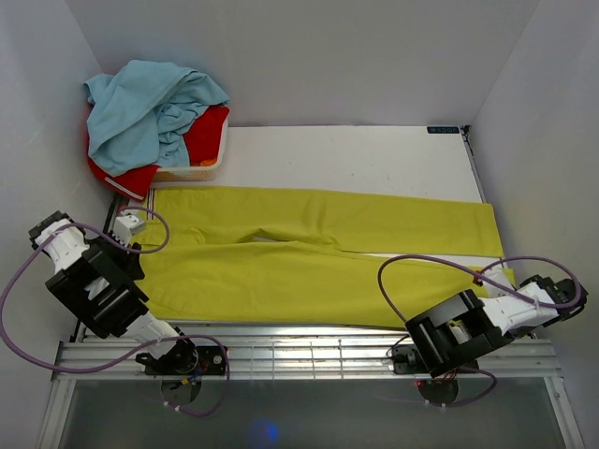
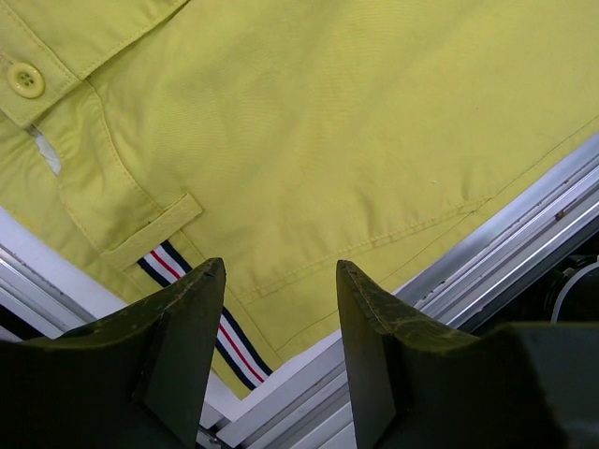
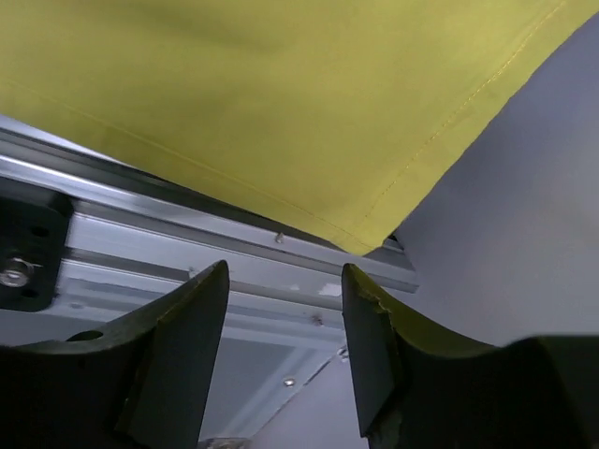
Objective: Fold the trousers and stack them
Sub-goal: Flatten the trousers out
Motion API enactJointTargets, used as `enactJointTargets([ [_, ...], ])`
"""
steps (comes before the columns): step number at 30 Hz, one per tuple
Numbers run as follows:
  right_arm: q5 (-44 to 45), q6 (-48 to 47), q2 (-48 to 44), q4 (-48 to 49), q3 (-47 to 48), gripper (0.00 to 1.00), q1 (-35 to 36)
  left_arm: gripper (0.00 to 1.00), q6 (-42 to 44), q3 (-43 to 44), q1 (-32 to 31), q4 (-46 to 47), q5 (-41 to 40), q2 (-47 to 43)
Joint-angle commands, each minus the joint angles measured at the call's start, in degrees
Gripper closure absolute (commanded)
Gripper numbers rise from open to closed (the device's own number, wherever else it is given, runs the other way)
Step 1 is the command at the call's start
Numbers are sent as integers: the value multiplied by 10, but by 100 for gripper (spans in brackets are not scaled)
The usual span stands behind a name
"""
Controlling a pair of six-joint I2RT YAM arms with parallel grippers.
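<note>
1. From the top view, you had the trousers (image 1: 318, 253) lying flat and unfolded along the worktop's (image 1: 356, 159) near edge. The waist was at the near-left corner and the hems were by the right edge. I judged they were spread like this so each arm could take one end for a first fold. The left arm (image 1: 94, 281) stood at the waist and the right arm (image 1: 463, 332) at the near hem. A blue garment (image 1: 150, 108) and a red garment (image 1: 206, 131) were heaped at the far-left corner, just beside the waist. You could not tell what lay under them. In this view the arms' own bulk hid how the jaws stood.

2. From the left wrist, your left gripper (image 2: 281, 271) was released, jaws apart with nothing between them. It hung over the waistband corner near the striped label (image 2: 234, 346), probably lined up to pinch that corner. A button (image 2: 25, 79) and a belt loop (image 2: 150, 229) showed higher up. One finger covered part of the label, and the frame cut off the rest of the waist.

3. From the right wrist, your right gripper (image 3: 285, 271) was likewise released and empty. It was poised over the frame rail (image 3: 187, 243) just short of the hem corner (image 3: 360, 238). That corner overhung the worktop's near edge beside the wall (image 3: 505, 234), which should make it easy to grip. Whether the cloth there was one layer or two was not clear.
</note>
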Motion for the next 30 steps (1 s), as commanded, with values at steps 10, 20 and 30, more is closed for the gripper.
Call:
enactJointTargets([
  [10,-46,-587,4,125,-83,44,-59,38,-2,32,10,-7,26,-12],
  [20,-49,-594,55,220,-111,56,-59,38,-3,27,14,-1,22,-16],
  [30,-86,-560,92,142,-5,92,-59,42,97,19,47,-28,12,-13],
])
